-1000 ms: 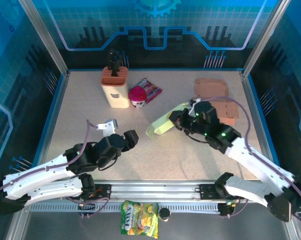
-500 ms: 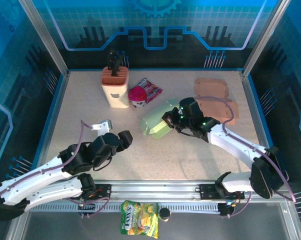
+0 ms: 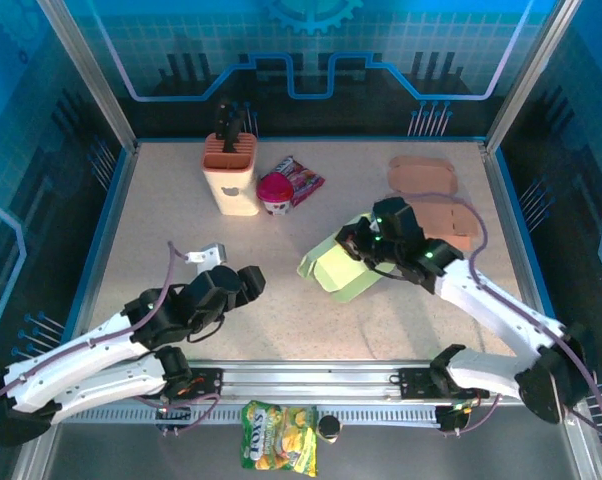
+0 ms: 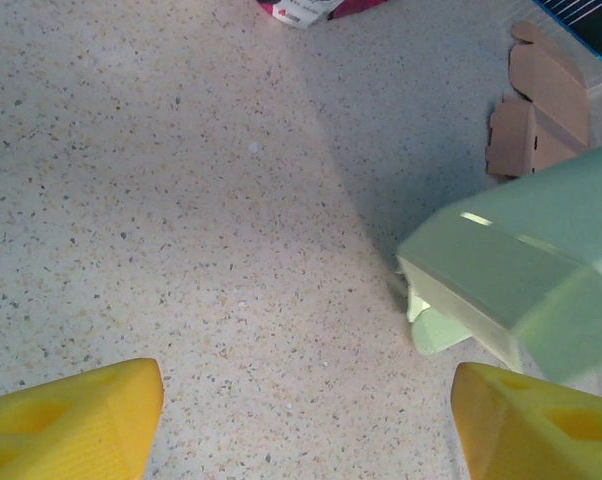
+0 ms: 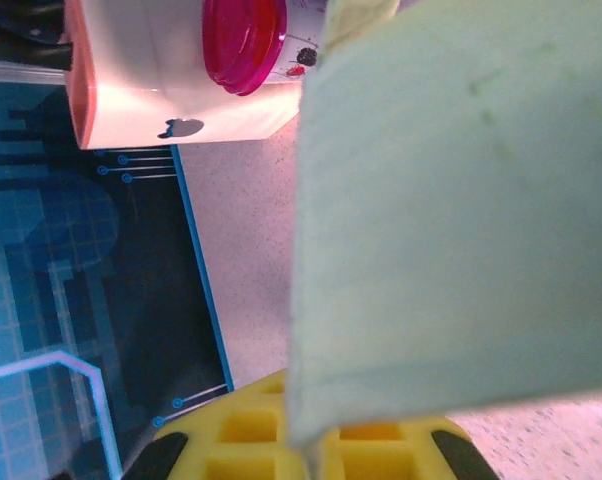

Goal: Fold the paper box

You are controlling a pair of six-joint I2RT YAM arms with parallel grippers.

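**Right arm pinches the green box; left waits with jaws wide**

The paper box (image 3: 343, 270) sits right of the table's (image 3: 181, 220) middle, tilted, one edge clamped in the right gripper (image 3: 359, 240). In the right wrist view its sheet runs straight down between the yellow pads (image 5: 251, 440), which are closed tight on it. That grip probably keeps the panels off the surface so they can be creased. Whether the lowest flap touches the tabletop is unclear.

The left gripper (image 3: 249, 281) hovers well apart to the left, spread wide and empty, seemingly aimed at the box to press a flap.

The box is thin, pale green card, matte, with soft folds and a loose tab beneath. The tabletop is speckled, stone-like. Flat brown cardboard blanks (image 3: 431, 195) lie at the right rear.
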